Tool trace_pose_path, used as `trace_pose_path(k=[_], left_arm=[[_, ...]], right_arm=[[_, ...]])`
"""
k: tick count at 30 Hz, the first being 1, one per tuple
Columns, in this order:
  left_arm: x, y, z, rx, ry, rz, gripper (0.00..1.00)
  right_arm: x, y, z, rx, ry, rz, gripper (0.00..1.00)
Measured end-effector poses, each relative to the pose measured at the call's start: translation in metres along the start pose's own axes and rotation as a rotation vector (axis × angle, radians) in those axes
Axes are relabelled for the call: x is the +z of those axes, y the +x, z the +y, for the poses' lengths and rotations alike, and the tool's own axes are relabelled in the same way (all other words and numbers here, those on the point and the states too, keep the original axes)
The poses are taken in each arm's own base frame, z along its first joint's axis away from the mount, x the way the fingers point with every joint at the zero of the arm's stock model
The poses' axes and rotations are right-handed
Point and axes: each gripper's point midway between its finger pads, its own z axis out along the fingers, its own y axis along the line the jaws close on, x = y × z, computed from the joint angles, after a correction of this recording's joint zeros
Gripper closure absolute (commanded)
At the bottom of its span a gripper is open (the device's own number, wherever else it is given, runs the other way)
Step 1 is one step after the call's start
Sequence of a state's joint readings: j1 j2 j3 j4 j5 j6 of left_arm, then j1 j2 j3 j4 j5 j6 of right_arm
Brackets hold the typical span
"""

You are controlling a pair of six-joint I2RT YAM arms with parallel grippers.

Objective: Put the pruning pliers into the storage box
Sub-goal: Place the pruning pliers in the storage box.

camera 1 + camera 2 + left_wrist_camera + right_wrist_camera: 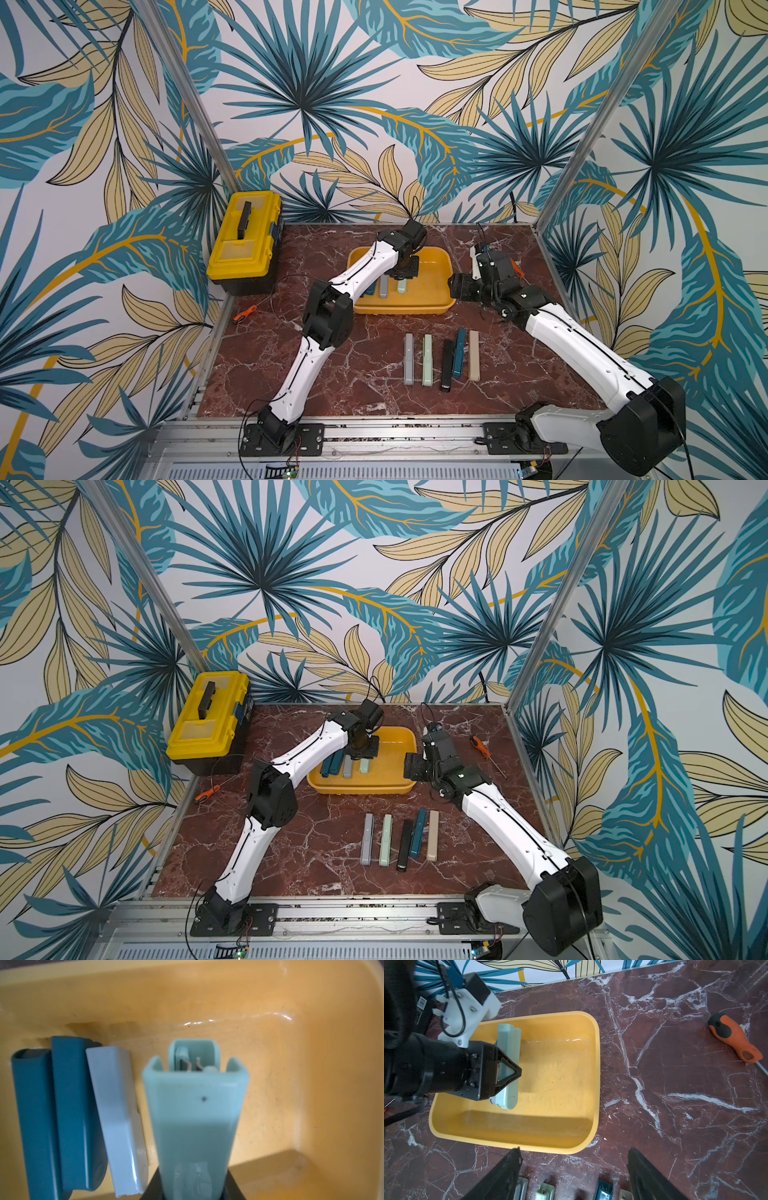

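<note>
Pale green pruning pliers (195,1118) clamped in left jaws, low inside storage box (311,1064). Lower flat, let go softly. Right jaws apart, empty. Five more pliers (448,365) wait on desk (353,374).

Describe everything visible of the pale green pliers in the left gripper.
The pale green pliers are a slim, smooth, plastic-looking bar, folded shut. One open end shows a channel with a metal spring inside. The left gripper is shut on their middle, holding them roughly level inside the tray, parallel to the grey pliers but apart. Contact with the tray floor cannot be told.
</note>
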State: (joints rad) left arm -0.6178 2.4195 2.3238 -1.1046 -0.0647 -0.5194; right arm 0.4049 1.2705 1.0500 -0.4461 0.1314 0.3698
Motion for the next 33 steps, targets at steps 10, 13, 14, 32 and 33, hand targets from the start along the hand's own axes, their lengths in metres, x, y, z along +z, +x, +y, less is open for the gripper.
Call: trace_pose_path(k=[10,13,14,32,33], left_arm=[[0.041,0.011,0.012,0.002,-0.045,0.051,0.75],[0.042,0.009,0.014,-0.001,-0.052,0.045,0.75],[0.042,0.008,0.015,-0.002,-0.054,0.041,0.75],[0.042,0.000,0.030,-0.006,-0.104,0.015,0.72],[0.042,-0.001,0.031,-0.006,-0.110,0.012,0.72]], right_arm=[[0.004,0.003,-0.001,-0.002,0.006,0.013,0.18],[0.004,0.003,-0.001,-0.002,0.005,0.013,0.18],[0.004,0.003,-0.001,-0.002,0.005,0.013,0.18],[0.008,0.005,-0.001,0.000,0.009,0.024,0.18],[0.008,0.005,-0.001,0.000,0.009,0.024,0.18]])
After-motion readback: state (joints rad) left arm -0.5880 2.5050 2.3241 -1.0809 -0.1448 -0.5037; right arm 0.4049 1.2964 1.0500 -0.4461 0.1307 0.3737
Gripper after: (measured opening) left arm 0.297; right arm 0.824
